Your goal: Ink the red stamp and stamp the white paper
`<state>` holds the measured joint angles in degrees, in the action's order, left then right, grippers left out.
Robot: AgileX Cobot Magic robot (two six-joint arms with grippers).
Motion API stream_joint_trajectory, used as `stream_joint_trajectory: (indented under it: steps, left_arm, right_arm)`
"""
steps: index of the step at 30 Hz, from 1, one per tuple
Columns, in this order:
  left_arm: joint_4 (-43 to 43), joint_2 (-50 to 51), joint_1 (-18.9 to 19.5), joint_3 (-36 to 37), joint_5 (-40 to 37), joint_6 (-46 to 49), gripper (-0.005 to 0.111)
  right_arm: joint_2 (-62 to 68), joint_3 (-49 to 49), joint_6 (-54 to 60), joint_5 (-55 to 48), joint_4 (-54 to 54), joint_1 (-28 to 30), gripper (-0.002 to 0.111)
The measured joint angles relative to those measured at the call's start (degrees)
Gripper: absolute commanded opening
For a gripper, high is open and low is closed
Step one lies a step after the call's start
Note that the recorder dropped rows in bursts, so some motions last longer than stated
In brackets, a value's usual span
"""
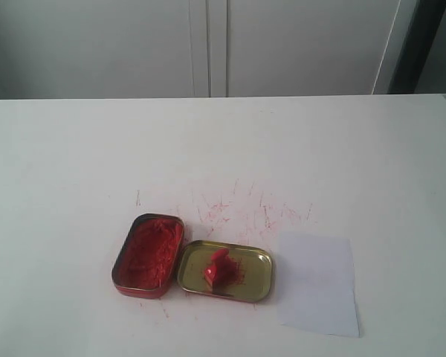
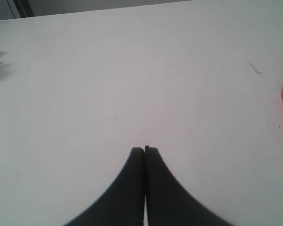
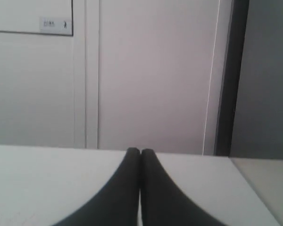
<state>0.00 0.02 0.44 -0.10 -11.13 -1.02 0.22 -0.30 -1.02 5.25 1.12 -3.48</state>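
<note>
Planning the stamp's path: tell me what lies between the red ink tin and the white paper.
The exterior view shows the gold lid between the red ink tin and the white paper, with the red stamp lying in it.

Only the outer ends of the robot's body are visible, one pair in each wrist view. The left hand (image 2: 145,149) has two matte black fingers (image 2: 125,193) with a smooth skin. Each one is broad at the base and narrows in a soft concave curve to a small, rather flat tip. A thin pale line runs between them. The right hand (image 3: 140,150) looks the same: two plain black fingers (image 3: 158,197) with the same flaring outline, but their tips appear a little more rounded. Both pairs are uniform in colour, and their edges look slightly blurred.
</note>
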Motion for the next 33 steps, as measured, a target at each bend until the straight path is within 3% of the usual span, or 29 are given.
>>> stream_joint_trajectory:
  steps: [5,28,33]
  left_arm:
    - [0.0,0.0,0.0,0.0,0.0,0.0,0.0]
    - [0.0,0.0,0.0,0.0,0.0,0.0,0.0]
    - [0.0,0.0,0.0,0.0,0.0,0.0,0.0]
  right_arm:
    - [0.0,0.0,0.0,4.74,0.0,0.0,0.0]
    - [0.0,0.0,0.0,5.98,0.0,0.0,0.0]
    - [0.0,-1.43,0.0,-0.05,0.0,0.0,0.0]
